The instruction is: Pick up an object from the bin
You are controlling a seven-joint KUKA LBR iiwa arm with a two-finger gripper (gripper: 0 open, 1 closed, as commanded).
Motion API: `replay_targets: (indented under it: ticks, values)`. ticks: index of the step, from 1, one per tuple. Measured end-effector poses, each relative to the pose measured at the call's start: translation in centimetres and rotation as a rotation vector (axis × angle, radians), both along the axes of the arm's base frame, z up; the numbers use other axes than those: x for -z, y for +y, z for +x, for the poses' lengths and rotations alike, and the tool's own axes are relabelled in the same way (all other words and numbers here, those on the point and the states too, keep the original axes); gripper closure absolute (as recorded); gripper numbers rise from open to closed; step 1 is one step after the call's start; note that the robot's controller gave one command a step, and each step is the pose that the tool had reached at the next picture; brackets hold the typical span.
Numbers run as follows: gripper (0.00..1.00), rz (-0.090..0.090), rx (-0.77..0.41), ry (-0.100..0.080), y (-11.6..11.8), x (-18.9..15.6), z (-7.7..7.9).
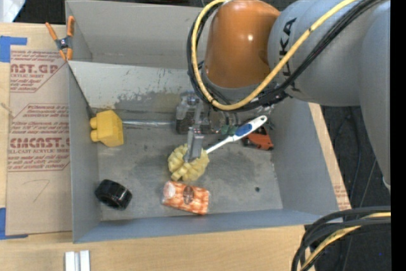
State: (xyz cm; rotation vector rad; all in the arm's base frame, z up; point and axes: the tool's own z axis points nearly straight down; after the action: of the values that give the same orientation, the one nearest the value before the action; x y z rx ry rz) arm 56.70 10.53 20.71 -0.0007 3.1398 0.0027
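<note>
Hand (195, 148) low at bin (127, 28) centre, touching top of lumpy yellow toy (186, 166); opening: cannot tell; white toothbrush (236, 134) just beside, to view's right

Grey sheet metal for the bin (80, 136), matt, with a scuffed floor blotched pale and streaked. High gloss on the smooth orange cover (241, 41) at the wrist, bright highlight included; satin grey paint on the arm (342, 54) behind it. Dull bare metal on the gripper (195, 148). Smooth yellow plastic block (106, 128), faintly shiny. Knobbly pale yellow lump (188, 165), soft-looking, matt. Crinkled shiny film on the orange and white packet (185, 197). Slight sheen on the black roll (113, 194). Smooth white plastic toothbrush (236, 134)
</note>
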Motion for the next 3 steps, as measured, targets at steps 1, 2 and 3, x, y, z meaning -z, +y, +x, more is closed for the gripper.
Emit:
replay_targets:
  ticks: [1, 2, 3]
  values:
    - [0.00, 0.000, 0.000, 0.000, 0.0, 0.0, 0.0]
    - [0.00, 0.000, -0.180, -0.003, -1.8, 2.3, -0.2]
    - [0.00, 0.002, -0.042, -0.003, -1.9, 2.8, 0.2]
